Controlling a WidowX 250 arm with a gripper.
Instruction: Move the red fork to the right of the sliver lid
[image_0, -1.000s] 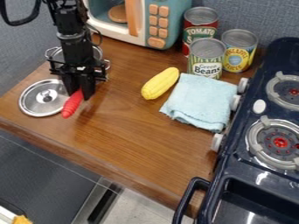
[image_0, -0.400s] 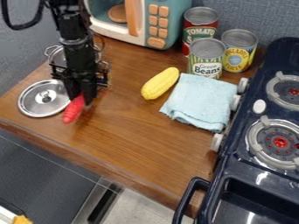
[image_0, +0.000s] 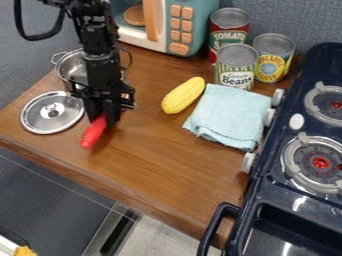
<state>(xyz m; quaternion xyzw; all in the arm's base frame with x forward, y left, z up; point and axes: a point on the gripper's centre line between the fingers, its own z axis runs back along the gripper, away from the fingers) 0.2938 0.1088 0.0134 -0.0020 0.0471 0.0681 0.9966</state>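
Hanging over the left part of the brown wooden desk (image_0: 157, 157), the black two-finger gripper (image_0: 103, 116) has its fingers clamped on the red fork (image_0: 93, 133), whose free end slants toward the desk's front edge. The fork is just right of the round silver metal lid (image_0: 51, 120) near the front left corner. Near the left edge, a silver metal pot (image_0: 72, 67) stands partly behind the gripper.
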